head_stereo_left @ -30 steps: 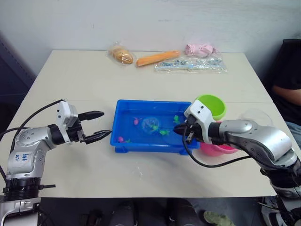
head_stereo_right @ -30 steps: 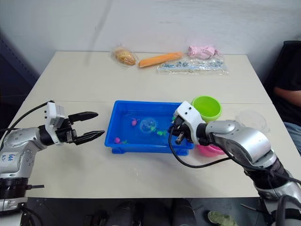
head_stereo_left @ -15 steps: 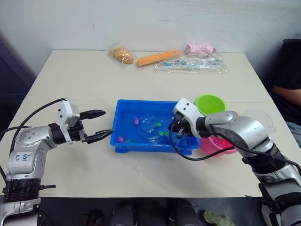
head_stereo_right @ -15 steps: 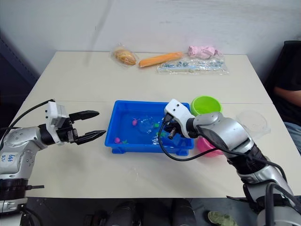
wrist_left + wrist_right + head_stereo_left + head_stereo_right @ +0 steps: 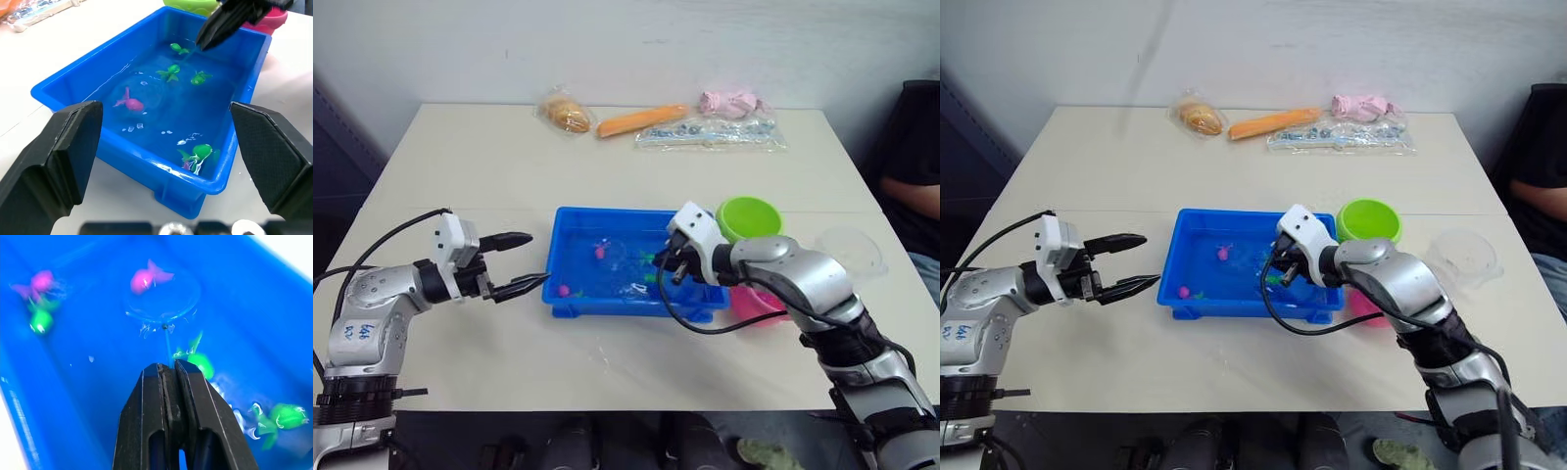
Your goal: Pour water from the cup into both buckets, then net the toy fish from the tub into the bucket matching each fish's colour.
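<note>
R gripper [image 5: 166, 369] clamped on net handle [image 5: 168, 340] over blue tub [image 5: 570, 294]; hoop round a pink fish [image 5: 146, 278]. L gripper [image 5: 524, 262] spread wide, just beside tub. Green bucket [image 5: 750, 216], pink bucket [image 5: 766, 302] behind R arm; cup [image 5: 850, 251] near.

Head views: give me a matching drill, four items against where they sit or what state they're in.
Items:
1. left gripper
2. right gripper
3. green bucket
4. cup

States:
A. beyond the tub's far right corner
B. open, beside the tub's left end
C. on the table, right of both buckets
D. shut on the net, over the tub

Pairs: 1-B, 2-D, 3-A, 4-C
</note>
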